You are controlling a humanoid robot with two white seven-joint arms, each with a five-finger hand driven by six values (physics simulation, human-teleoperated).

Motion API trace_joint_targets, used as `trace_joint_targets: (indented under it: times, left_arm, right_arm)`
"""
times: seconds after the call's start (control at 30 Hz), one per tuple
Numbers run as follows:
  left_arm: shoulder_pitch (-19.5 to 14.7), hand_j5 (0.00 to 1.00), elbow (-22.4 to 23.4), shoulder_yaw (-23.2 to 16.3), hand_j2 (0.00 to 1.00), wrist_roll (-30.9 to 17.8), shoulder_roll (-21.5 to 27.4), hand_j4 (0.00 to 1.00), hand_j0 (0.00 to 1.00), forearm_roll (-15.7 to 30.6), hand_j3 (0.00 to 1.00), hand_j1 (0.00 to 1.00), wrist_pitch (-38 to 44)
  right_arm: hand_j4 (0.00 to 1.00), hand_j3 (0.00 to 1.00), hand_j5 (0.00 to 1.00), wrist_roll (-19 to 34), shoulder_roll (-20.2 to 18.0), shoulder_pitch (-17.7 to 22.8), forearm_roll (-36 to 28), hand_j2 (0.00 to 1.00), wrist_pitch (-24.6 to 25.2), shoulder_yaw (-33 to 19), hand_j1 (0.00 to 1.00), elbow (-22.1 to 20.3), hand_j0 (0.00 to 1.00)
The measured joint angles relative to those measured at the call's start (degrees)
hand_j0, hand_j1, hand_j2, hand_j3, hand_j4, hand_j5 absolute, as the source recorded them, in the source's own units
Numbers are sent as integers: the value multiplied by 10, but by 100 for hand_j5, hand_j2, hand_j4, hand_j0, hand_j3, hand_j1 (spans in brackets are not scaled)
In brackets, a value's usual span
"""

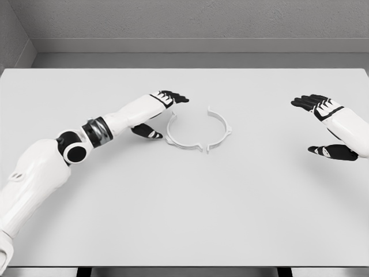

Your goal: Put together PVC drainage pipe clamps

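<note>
Table [184, 219]: broad white top filling most of the head view, grey wall behind; it bears only the clamp parts, near the middle and slightly toward the far side. Left arm [63, 153]: white, black elbow joint, reaching in from the lower left diagonally toward the centre. Right arm [351, 124]: only the forearm shows at the right edge, well apart from the parts, apparently waiting. Left hand [158, 112]: fingers spread and relaxed, thumb low near the table, holding nothing; it sits just beside the left half, seemingly poised to cup it from the outside, though contact cannot be confirmed. Right hand [323, 124]: fingers likewise spread, thumb dropped, holding nothing. Left half [176, 137]: thin white half-ring lying flat, opening toward the right. Right half [222, 128]: matching half-ring, opening toward the left, a small tab on its outer edge. The two face each other as a broken circle; the near ends almost meet, the far ends stand apart, so the clamp is judged not yet joined. Likely next need: pressing the halves together.
</note>
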Motion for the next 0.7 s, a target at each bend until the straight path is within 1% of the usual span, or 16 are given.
trace_joint_targets:
  times: [0.7]
  left_arm:
    - [-2, 100, 1, 0, 100, 0, -23, 100, 100, 0, 100, 100, 0]
  right_arm:
    - [100, 100, 100, 0, 0, 0, 0, 100, 0, 0, 100, 1, 100]
